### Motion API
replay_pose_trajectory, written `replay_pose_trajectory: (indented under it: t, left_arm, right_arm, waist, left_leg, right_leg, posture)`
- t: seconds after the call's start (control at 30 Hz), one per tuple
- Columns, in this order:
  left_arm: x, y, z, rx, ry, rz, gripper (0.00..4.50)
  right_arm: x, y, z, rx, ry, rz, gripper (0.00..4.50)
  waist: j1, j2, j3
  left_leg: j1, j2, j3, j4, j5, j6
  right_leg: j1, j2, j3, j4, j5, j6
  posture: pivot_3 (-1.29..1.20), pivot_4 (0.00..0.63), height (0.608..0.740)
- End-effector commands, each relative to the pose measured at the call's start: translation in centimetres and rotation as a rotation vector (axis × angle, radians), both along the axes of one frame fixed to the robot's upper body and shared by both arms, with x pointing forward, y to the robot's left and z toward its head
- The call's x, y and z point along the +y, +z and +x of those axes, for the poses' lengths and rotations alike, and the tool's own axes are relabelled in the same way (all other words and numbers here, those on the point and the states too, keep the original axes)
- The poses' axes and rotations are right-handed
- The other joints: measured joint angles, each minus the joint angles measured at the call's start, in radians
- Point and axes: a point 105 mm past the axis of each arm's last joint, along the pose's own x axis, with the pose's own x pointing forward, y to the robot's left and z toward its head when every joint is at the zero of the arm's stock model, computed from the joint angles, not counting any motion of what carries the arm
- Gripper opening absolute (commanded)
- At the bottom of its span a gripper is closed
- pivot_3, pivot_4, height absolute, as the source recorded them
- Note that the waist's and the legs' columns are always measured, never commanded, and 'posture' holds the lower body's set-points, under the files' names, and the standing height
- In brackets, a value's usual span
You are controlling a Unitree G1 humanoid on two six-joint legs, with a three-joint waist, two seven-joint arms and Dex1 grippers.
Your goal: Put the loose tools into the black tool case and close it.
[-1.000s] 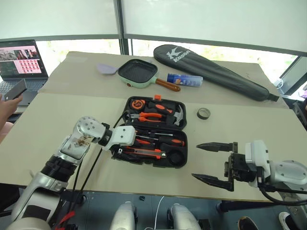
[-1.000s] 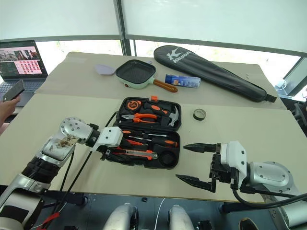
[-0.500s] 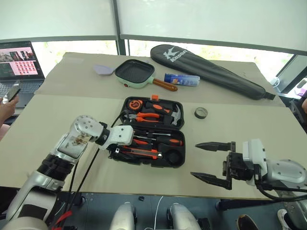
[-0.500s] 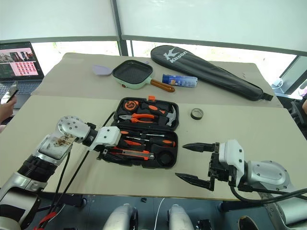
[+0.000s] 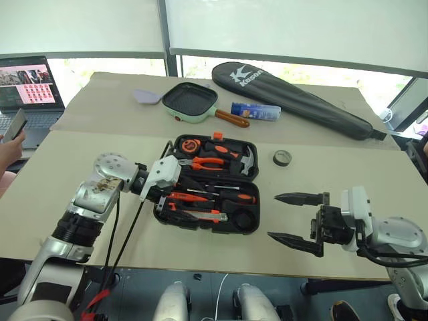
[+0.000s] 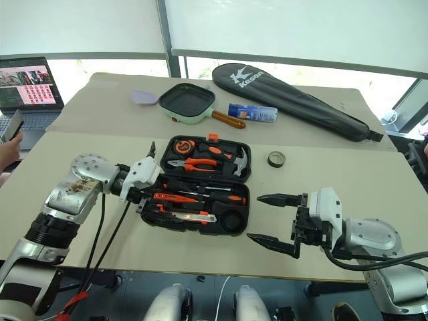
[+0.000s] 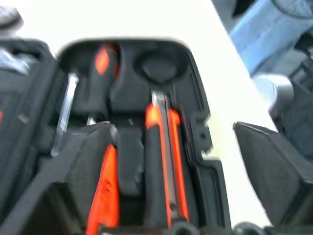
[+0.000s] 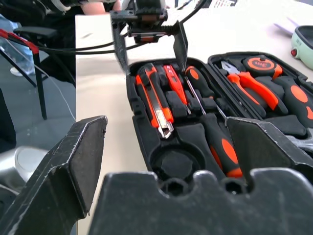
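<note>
Currently the left gripper hangs over the left end of the black tool case, its two fingers spread apart and holding nothing; in the right wrist view they straddle the near-left corner of the tray, one finger outside the wall and one above the slots. The forearm runs in low from the left and the wrist is bent so the fingers point rightward and somewhat down across the case, a pose that suits working at the slots, in my judgement.

The right gripper stands level, off the right end of the case and clear of it, jaws wide and empty, pointing left toward the tray. It appears parked in readiness rather than engaged.

The case lies open and flat on the table, lid half to the rear with the pliers and hammer seated. The front half holds the utility knife along its near edge and the screwdrivers behind it, all lying in moulded slots. The round recess at the right end of the tray is vacant.

The tape roll rests on the table, apart from the case's right rear corner. I judge it the one item outstanding, and the lid is not yet shut.
</note>
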Motion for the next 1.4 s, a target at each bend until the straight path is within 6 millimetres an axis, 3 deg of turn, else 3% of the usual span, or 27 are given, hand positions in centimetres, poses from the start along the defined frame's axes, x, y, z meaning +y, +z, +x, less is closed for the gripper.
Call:
replay_pose_trajectory:
  t: [0.03,0.27,0.53,0.63,0.8,0.9,0.97,1.03,1.13,1.2,1.27,1.4]
  left_arm:
    - [-0.4,0.0,0.2,-0.02,0.021,-0.112,2.59]
    - [0.0,-3.6,-0.4,-0.059,0.005,-0.05,0.14]
    - [0.4,-6.1,0.7,-0.084,0.079,0.049,0.07]
    - [0.4,-6.8,1.2,-0.004,0.158,0.047,0.07]
    - [1.0,-8.8,0.5,0.195,0.248,0.104,0.07]
    - [1.2,-9.8,-0.4,0.224,0.23,0.146,0.07]
    - [1.0,-9.4,-0.1,0.179,0.232,0.091,0.07]
    - [0.6,-7.5,0.5,0.109,0.241,-0.042,0.07]
    - [0.8,-3.9,1.6,0.016,0.31,-0.288,0.71]
    - [1.7,-2.1,1.9,-0.029,0.352,-0.394,1.46]
    - [3.4,0.0,1.6,-0.105,0.399,-0.494,2.24]
    - [6.7,0.8,-0.4,-0.099,0.42,-0.511,3.62]
  right_arm:
    - [0.3,1.2,0.2,-0.086,-0.014,0.065,4.5]
    - [0.6,1.0,0.5,-0.107,-0.048,0.083,4.5]
    - [0.6,0.7,0.6,-0.103,-0.06,0.079,4.5]
    - [0.7,0.7,0.5,-0.094,-0.057,0.08,4.5]
    - [1.0,0.8,0.3,-0.084,-0.044,0.089,4.5]
    - [1.0,0.8,0.3,-0.082,-0.044,0.092,4.5]
    - [0.7,0.9,0.4,-0.087,-0.066,0.096,4.5]
    - [0.1,0.9,0.6,-0.09,-0.109,0.104,4.5]
    - [-1.8,0.7,0.9,-0.089,-0.213,0.123,4.5]
    - [-3.5,0.4,1.1,-0.101,-0.299,0.122,4.5]
    - [-6.5,0.1,1.2,-0.122,-0.449,0.123,4.5]
    - [-10.6,-1.4,0.2,-0.155,-0.646,0.073,4.5]
  waist:
    - [0.0,0.0,0.0]
    - [-0.001,0.0,0.0]
    - [0.011,0.001,0.0]
    - [0.011,0.003,-0.002]
    - [0.008,0.005,-0.003]
    - [0.006,0.008,-0.007]
    - [0.005,0.012,-0.01]
    - [0.005,0.015,-0.011]
    - [0.009,0.014,-0.01]
    - [0.01,0.013,-0.009]
    - [0.008,0.012,-0.009]
    - [0.001,0.013,-0.009]
  left_leg:
    - [0.0,0.0,0.0,0.0,0.0,0.0]
    - [0.0,0.0,0.0,0.0,0.0,0.0]
    - [0.001,0.0,0.0,0.001,0.0,0.0]
    - [0.006,0.0,0.0,0.001,0.0,0.0]
    - [0.013,0.001,0.0,0.001,0.0,0.0]
    - [0.015,0.001,0.0,0.0,0.0,0.0]
    - [0.016,0.001,0.0,0.0,0.0,0.0]
    - [0.016,0.001,0.0,-0.001,0.0,0.0]
    - [0.015,0.001,0.0,-0.001,0.0,0.0]
    - [0.012,0.0,-0.001,0.0,0.0,0.0]
    - [0.01,0.0,-0.001,0.001,0.0,0.0]
    - [0.01,0.001,0.0,-0.002,-0.001,0.0]
  right_leg:
    - [0.0,0.0,0.0,0.0,0.0,0.0]
    - [0.0,0.0,0.0,0.0,0.0,0.0]
    - [0.002,0.0,0.0,0.0,0.0,0.0]
    - [0.007,0.0,0.0,0.0,0.001,0.0]
    - [0.014,0.001,0.0,-0.001,0.0,0.0]
    - [0.015,0.001,0.0,-0.001,0.0,0.0]
    - [0.015,0.001,0.001,-0.001,0.0,-0.001]
    - [0.015,0.001,0.002,-0.001,0.0,-0.001]
    - [0.014,0.001,0.001,-0.001,0.0,-0.001]
    - [0.013,0.001,0.001,-0.001,0.0,-0.001]
    - [0.011,0.001,0.001,-0.001,0.0,-0.001]
    - [0.01,0.001,0.001,-0.002,0.0,-0.001]
  posture:
    - [0.0,0.15,0.74]
    - [0.0,0.15,0.74]
    - [0.0,0.15,0.74]
    - [0.0,0.15,0.74]
    - [0.0,0.15,0.74]
    - [0.0,0.15,0.74]
    - [0.0,0.15,0.74]
    - [0.0,0.15,0.74]
    - [0.0,0.15,0.74]
    - [0.0,0.15,0.74]
    - [0.0,0.15,0.74]
    - [0.0,0.15,0.74]
